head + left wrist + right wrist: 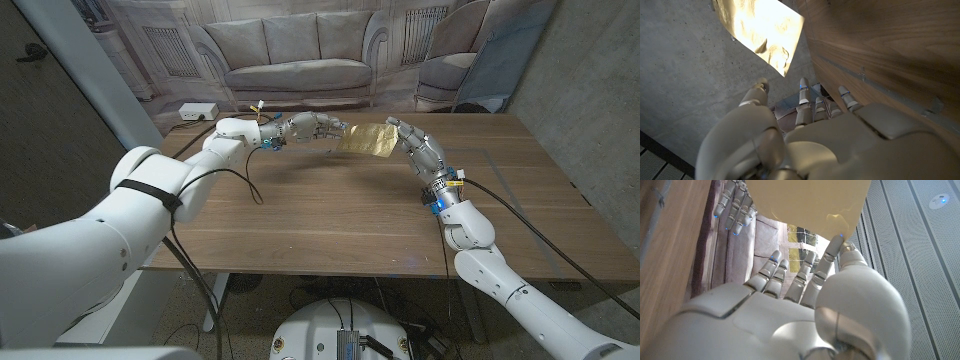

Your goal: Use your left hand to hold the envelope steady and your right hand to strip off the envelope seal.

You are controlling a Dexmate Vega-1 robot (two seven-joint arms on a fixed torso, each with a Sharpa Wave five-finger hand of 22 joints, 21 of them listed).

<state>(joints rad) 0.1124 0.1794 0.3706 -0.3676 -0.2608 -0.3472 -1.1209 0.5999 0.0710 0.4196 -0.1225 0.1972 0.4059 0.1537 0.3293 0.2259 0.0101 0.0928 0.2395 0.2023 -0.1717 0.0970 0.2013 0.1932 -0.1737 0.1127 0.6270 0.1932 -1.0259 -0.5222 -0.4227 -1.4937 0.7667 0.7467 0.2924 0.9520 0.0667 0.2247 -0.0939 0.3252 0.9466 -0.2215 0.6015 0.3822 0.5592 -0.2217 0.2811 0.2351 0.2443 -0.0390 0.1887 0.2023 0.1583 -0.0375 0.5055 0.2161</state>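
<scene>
Hidden: the seal cannot be made out on the envelope (366, 138); where the left robot hand (312, 127) meets the paper is too small to read in the head view.
Envelope: one, golden and shiny, held in the air above the far middle of the bench (330, 215), between the two robot hands.
Left robot hand: in its wrist view the fingers (802, 102) are spread and stop just short of the envelope's corner; it does not grip it.
Right robot hand (415, 142): thumb and index finger pinch the envelope's edge.
Surface: one brown wooden bench.
Room: a printed backdrop of one sofa (295, 62) behind; one white power strip (197, 112) at the far left corner.
</scene>
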